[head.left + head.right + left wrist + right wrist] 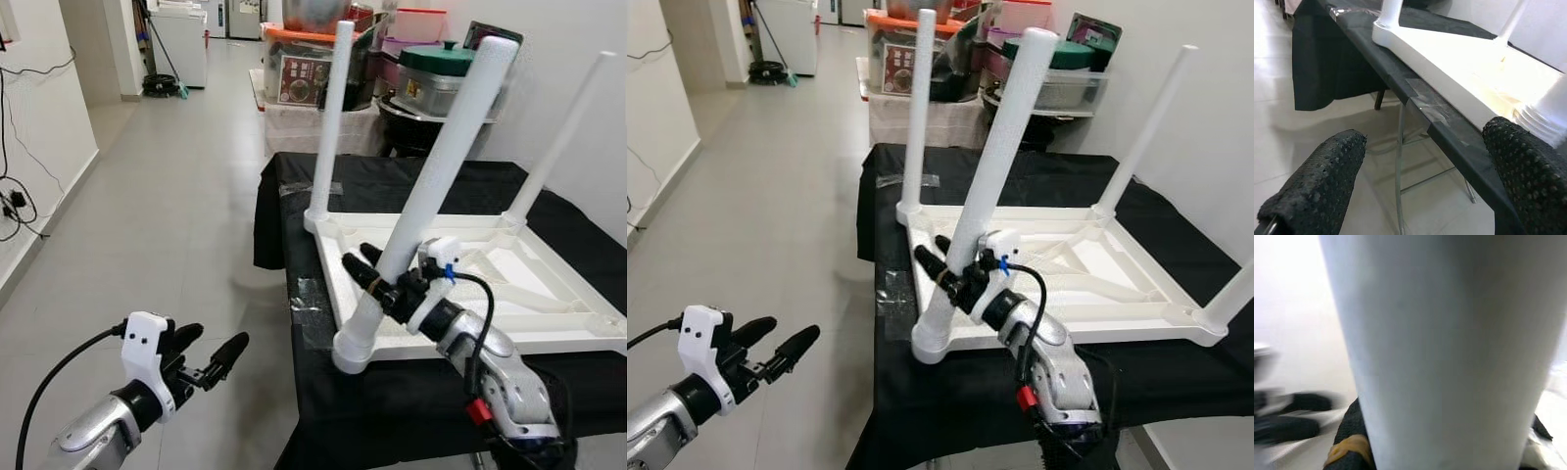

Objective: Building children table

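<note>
Tabletop (549, 294) inverted on worktop (323, 392): three legs seated; fourth leg (431, 186) tilted, right gripper (384, 284) clamping it; left gripper (201, 354) open, idle.

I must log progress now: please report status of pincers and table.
Right pincer shut on near table leg, leg tilted at its corner socket. Left pincer open, idle over floor. White tabletop upside down on black cloth. Nothing blocking.

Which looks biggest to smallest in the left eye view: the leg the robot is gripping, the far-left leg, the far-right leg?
1. Gripped leg, held by the right gripper: clearly largest, thickest and longest, because it is nearest the camera.
2. Far-left leg and far-right leg: these look alike; the right one seems slightly thinner, perhaps only from distance.
</note>
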{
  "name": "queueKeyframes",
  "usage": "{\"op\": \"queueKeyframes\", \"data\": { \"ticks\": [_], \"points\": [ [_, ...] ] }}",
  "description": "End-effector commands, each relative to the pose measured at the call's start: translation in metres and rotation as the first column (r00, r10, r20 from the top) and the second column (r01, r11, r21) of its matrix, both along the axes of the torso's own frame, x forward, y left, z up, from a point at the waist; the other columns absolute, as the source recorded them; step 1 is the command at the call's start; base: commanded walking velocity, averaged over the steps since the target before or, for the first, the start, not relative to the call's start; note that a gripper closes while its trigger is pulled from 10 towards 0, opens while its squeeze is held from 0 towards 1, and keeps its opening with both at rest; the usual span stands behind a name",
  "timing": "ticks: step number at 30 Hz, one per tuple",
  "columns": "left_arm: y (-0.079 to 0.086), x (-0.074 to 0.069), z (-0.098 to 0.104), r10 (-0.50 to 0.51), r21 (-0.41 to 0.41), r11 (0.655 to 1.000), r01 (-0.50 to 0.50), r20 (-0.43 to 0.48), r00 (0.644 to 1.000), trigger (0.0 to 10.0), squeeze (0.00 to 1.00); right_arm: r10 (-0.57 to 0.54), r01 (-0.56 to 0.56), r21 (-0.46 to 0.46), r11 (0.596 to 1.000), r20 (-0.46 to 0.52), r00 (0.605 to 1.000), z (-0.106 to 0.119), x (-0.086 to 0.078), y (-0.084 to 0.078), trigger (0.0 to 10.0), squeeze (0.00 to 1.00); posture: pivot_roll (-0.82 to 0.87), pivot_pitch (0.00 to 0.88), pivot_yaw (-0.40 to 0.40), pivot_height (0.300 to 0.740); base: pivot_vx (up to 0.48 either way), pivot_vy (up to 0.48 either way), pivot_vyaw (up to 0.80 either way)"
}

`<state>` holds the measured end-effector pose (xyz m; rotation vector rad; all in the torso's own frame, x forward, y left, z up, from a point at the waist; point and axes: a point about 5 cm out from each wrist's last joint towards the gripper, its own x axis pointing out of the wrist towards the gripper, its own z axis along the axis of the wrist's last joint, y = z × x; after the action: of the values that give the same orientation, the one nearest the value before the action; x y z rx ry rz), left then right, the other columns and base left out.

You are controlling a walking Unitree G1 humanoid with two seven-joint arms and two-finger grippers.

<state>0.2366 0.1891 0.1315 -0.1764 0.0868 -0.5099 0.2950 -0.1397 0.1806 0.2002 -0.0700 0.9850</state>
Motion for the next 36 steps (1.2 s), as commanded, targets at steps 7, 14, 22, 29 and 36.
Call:
{"op": "queueKeyframes", "data": {
  "ticks": [7, 14, 22, 29, 36],
  "points": [
    [-0.001, -0.002, -0.002, -0.01, 0.002, 1.0, 0.01, -0.019, 1.0, 10.0, 0.0, 0.371, -0.386, -0.058, 0.921, -0.178, 0.911, -0.036, -0.026, 0.024, 0.0, 0.0, 0.11, 0.0, -0.075, 0.74, 0.0, 0.0, 0.0],
    [-0.001, -0.002, -0.002, -0.004, 0.004, 1.0, 0.004, -0.019, 1.0, 10.0, 0.0, 0.423, -0.444, -0.15, 0.883, -0.155, 0.893, -0.035, -0.018, 0.022, 0.0, 0.0, 0.11, 0.0, -0.08, 0.74, 0.0, 0.0, 0.0],
    [0.0, -0.002, -0.002, 0.008, 0.004, 1.0, -0.008, -0.013, 1.0, 10.0, 0.0, 0.453, -0.467, -0.217, 0.857, -0.113, 0.884, -0.029, -0.005, 0.017, 0.0, 0.0, 0.12, 0.0, -0.09, 0.74, 0.0, 0.0, 0.0],
    [0.0, -0.003, -0.003, 0.011, -0.002, 1.0, -0.011, -0.017, 1.0, 10.0, 0.0, 0.343, -0.357, -0.207, 0.911, -0.098, 0.934, -0.034, 0.0, 0.017, 0.0, 0.0, 0.11, 0.0, -0.086, 0.74, 0.0, 0.0, 0.0],
    [-0.001, -0.002, -0.003, 0.009, -0.005, 1.0, -0.009, -0.018, 1.0, 10.0, 0.0, 0.128, -0.15, -0.224, 0.963, -0.11, 0.986, -0.047, 0.006, 0.012, 0.0, 0.0, 0.1, 0.0, -0.079, 0.74, 0.0, 0.0, 0.0]
  ]
}}
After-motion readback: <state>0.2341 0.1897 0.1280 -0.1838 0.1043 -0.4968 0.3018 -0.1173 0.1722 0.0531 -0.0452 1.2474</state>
